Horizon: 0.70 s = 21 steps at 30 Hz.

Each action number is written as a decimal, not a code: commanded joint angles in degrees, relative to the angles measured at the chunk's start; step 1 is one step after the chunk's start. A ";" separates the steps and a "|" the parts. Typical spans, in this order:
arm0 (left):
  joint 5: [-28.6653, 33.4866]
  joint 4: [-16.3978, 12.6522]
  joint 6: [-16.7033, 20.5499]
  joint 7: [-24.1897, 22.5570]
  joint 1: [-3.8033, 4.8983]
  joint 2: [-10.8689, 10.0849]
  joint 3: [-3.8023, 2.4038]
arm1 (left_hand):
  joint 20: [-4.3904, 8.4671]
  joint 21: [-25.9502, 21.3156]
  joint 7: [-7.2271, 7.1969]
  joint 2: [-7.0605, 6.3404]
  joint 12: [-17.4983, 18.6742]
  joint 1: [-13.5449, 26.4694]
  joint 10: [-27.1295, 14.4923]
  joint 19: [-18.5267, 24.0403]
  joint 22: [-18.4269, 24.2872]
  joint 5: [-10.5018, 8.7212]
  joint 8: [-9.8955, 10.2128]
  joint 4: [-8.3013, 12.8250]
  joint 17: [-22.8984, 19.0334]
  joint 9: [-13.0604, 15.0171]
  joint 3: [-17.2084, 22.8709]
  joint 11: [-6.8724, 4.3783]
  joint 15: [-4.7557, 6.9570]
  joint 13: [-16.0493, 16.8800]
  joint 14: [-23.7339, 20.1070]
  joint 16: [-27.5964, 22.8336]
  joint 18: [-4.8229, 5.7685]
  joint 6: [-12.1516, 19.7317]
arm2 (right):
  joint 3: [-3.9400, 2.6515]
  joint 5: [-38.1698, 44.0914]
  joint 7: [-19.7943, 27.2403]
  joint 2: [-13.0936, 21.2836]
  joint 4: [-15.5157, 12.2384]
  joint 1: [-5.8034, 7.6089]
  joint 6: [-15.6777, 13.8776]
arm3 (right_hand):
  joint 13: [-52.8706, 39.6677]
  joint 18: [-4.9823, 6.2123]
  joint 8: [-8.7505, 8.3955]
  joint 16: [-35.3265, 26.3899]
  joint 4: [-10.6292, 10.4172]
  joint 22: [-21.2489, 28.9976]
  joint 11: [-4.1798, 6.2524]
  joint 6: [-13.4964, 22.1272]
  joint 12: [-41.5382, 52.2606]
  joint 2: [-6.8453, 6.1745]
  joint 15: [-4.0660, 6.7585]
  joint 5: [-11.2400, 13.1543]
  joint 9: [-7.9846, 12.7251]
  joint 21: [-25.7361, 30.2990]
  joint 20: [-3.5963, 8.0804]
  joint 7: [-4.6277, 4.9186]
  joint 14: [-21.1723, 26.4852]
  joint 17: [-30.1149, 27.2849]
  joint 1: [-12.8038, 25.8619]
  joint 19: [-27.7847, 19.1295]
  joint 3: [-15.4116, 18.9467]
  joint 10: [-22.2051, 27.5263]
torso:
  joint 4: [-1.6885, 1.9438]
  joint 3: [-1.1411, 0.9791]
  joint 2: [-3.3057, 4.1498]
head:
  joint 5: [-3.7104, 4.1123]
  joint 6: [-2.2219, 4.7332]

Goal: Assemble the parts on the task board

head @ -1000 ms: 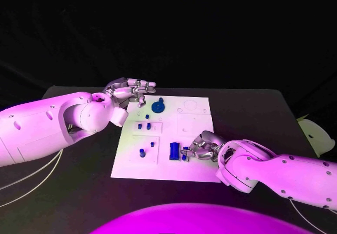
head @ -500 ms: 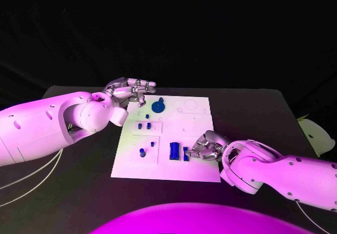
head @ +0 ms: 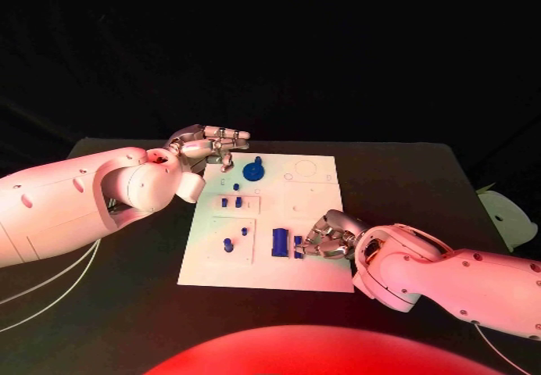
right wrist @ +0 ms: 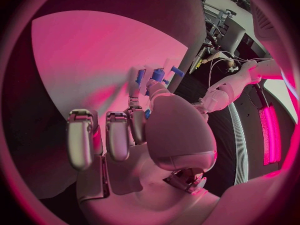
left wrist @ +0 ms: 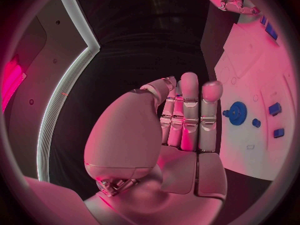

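Black worktop [head: 135, 312] carries the white task board [head: 265, 266] at its middle, with darkness behind it. On the board, near its far edge, stands a round blue gear [head: 254, 169], toothed in the left wrist view [left wrist: 237, 113]. Just nearer the robot sits a tiny blue peg [head: 236, 186], then 2 small blue blocks [head: 231, 202] side by side. Closer still lie a small blue pin [head: 245, 232] and a short blue stud [head: 227, 245]. A flat blue rectangular bar [head: 278, 242] lies lengthwise in the near part of the board.

The right hand [head: 326, 236] rests over the board's near right part, just beside that bar. Its fingers [head: 313, 231] are curled in above a small blue piece [head: 299, 248], which lies on the board. The right wrist view shows blue parts [right wrist: 156, 76] beyond the tips of those fingers [right wrist: 133, 104], though how firmly anything is pinched, if at all, is hard to tell.

The left hand [head: 209, 145] hangs at the board's far left corner, near the gear but apart from it. In the left wrist view its fingers [left wrist: 189, 110] lie straight and close together beside the thumb, grasping nothing, with the palm [left wrist: 131, 135] turned away from the board.
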<state>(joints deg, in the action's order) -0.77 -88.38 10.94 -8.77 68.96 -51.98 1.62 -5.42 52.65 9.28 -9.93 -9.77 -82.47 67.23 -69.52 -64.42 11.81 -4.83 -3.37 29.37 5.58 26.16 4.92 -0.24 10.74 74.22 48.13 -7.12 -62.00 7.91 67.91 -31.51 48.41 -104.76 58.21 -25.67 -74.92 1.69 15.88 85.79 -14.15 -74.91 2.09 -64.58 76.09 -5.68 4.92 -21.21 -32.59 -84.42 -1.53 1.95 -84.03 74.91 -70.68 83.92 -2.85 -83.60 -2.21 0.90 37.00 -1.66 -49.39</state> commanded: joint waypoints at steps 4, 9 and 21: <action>0.01 -0.05 -0.83 -0.64 0.02 0.13 -0.04 | -0.03 -0.64 0.13 0.39 -0.33 -0.41 -0.45 0.32 0.34 -0.03 -0.02 0.15 -0.09 -0.10 -0.38 0.17 -0.08 -0.07 -0.35 -0.17 -1.23 0.24 | 0.00 -0.14 5.27 0.92 -0.07 -0.01 -1.43 | -3.82 -0.22 -0.34 -0.19 0.17 -13.14 -0.36 1.12 -1.38 0.14 0.21 -0.12 0.19 1.32 0.21 0.44 -4.32 7.34 -1.06 3.20 0.73 0.54 | -0.04 0.03 -0.11 | -0.14 0.58; 0.03 0.57 -0.05 -1.67 -0.04 0.40 -0.03 | -0.11 -2.15 0.10 0.35 -0.43 -0.10 -0.51 1.23 1.32 -0.06 -0.04 -0.03 -0.17 -0.15 -0.69 0.19 -0.17 -0.08 -0.73 -0.33 -1.50 0.27 | -0.04 -7.00 18.61 2.79 -0.27 1.27 -4.00 | -0.35 1.12 -2.55 -3.04 0.74 -11.21 -1.52 4.12 -6.39 0.98 -0.68 -0.74 1.26 8.06 -0.42 1.88 -3.18 2.98 -3.16 0.31 1.03 3.43 | -0.21 0.08 -0.49 | -0.28 1.61; 2.78 5.28 4.58 -5.99 -1.45 3.08 0.05 | -3.22 -23.20 0.43 -0.11 0.64 1.77 -2.57 18.85 13.51 -0.07 0.28 -3.03 -8.44 -0.85 -2.21 1.67 -3.24 -2.03 -15.65 -15.58 -2.45 1.69 | -0.17 -38.32 44.16 1.92 10.77 6.63 -1.18 | 35.67 8.41 -10.10 -51.27 3.29 12.49 -6.47 9.27 -50.61 2.32 -5.46 6.63 7.23 63.49 -4.95 6.72 14.94 -42.11 -13.13 -24.30 -3.10 24.96 | -1.33 0.57 -3.75 | -0.47 5.37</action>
<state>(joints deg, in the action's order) 0.05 -83.67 13.25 -11.35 67.60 -49.34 1.71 -8.23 30.97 9.79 -10.03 -9.43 -81.15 64.94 -52.01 -51.77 11.81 -4.83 -6.12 22.01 4.82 23.95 6.58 -3.08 8.97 59.65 34.66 -9.85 -60.68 7.77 43.31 1.21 50.79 -95.44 64.51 -28.59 -40.77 9.74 6.04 36.40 -10.87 -63.34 -4.13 -55.21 27.01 -3.35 -0.25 -14.93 -25.73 -22.18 -6.20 8.32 -69.98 33.69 -83.34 60.36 -5.56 -59.13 -3.08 1.26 34.43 -2.17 -45.00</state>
